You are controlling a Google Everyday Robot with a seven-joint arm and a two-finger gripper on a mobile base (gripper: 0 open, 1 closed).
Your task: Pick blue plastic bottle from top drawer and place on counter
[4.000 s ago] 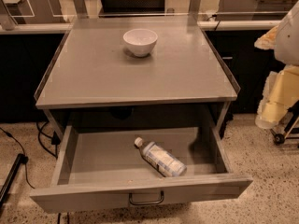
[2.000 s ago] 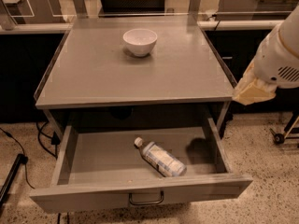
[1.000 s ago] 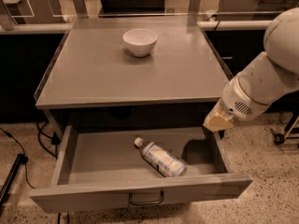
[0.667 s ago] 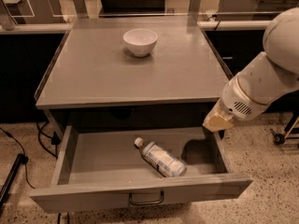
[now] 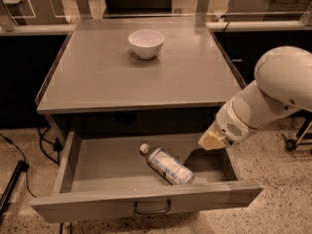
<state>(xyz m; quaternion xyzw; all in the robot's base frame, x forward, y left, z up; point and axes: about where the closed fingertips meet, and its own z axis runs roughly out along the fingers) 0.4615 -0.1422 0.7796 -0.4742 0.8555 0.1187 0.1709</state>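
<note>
The blue plastic bottle (image 5: 168,165) lies on its side in the open top drawer (image 5: 92,162), right of middle, white cap pointing to the back left. The drawer has a dark bar handle (image 5: 152,209) on its front panel. My gripper (image 5: 210,141), a cream-coloured tip at the end of the white arm (image 5: 273,94), hangs over the drawer's right part, up and to the right of the bottle and apart from it. The grey counter (image 5: 107,77) is directly above the drawer.
A white bowl (image 5: 146,43) stands at the back middle of the counter. Low raised rims run along the counter's sides. Dark cabinets flank the unit. Cables (image 5: 46,143) lie on the speckled floor at left, and a wheeled base (image 5: 292,143) stands at right.
My arm has come in from the right and dropped from counter height to the drawer's right part. In the last second the gripper moved a little further down and left. The bottle has not moved.
</note>
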